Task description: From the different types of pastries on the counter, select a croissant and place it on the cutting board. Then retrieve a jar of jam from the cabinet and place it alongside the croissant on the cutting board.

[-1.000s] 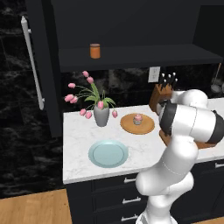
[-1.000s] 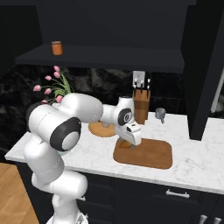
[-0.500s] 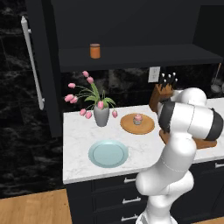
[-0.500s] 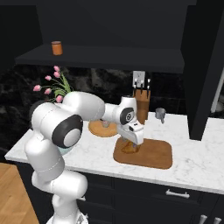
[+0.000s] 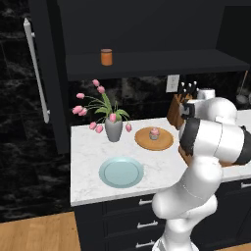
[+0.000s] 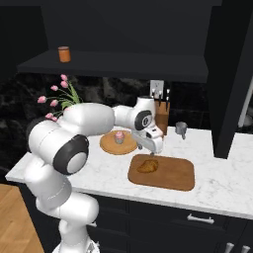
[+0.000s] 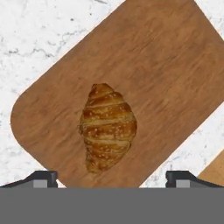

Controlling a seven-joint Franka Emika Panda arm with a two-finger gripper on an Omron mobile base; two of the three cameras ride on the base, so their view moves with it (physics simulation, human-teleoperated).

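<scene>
- Claw [image 6: 151, 150]: spread wide and empty, both tips apart at the bottom of my hand view; in the right base view it hangs just above the far-left edge of the board.
- Croissant [image 7: 107, 127]: lying flat on the cutting board [image 7: 175, 74], free of the claw, toward the board's rounded left end. In the hand view its long axis runs across the line between the two tips, so I judge the first half of the task done.
- Jar of jam [image 5: 106, 57]: upright on the inner shelf of the cabinet [image 5: 147, 29], above the tabletop and well apart from the claw.
- Key relation: from the claw the jar lies up and far to the left, over the vase of tulips [image 5: 113, 128]. I judge that my next move calls for a lift clear of the board, then a long swing left at shelf height.
- Cupcake [image 5: 154, 132]: on the round tray [image 5: 142, 142], between board and vase.
- Blue plate [image 5: 121, 172]: near the front edge of the tabletop [image 5: 88, 152].
- Risk, as I judge it: brushing the tulips on the swing.
</scene>
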